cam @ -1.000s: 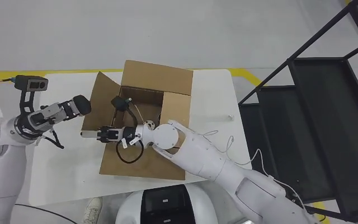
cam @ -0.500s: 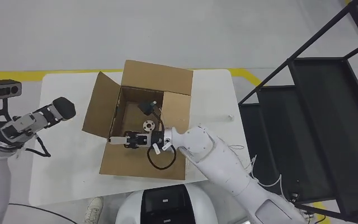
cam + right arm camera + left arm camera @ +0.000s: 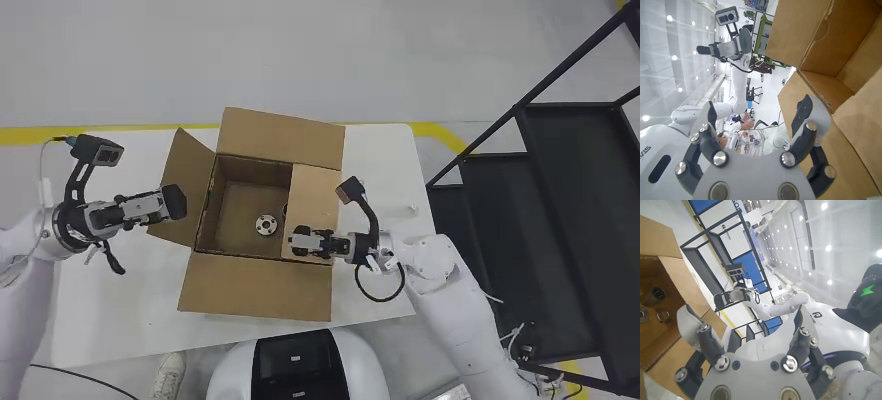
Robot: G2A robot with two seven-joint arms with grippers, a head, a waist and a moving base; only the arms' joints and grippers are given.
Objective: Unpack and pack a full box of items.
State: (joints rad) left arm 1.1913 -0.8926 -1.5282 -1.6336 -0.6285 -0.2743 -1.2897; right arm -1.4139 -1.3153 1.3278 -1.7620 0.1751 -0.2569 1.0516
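An open cardboard box [image 3: 255,288] stands in the middle of the white table [image 3: 110,300], all flaps but the right one spread. On its floor lies a round metal flange [image 3: 265,224]. The left wrist view looks into the box [image 3: 668,262] at a black cylinder [image 3: 658,292], a flange [image 3: 641,315] and a small ring [image 3: 662,316]. My left gripper [image 3: 171,202] [image 3: 743,315] hovers open and empty beside the left flap. My right gripper [image 3: 298,241] [image 3: 758,108] is open and empty at the right inner flap, next to the cardboard [image 3: 829,47].
A black metal stair frame [image 3: 540,200] stands close to the table's right edge. A small white piece [image 3: 411,209] lies on the table right of the box. Bare table surface lies left of the box and along its right side.
My right arm, stretched across the box to its left flap one second ago, has drawn back to the right flap. My left arm swung away to the left, then returned beside the left flap.
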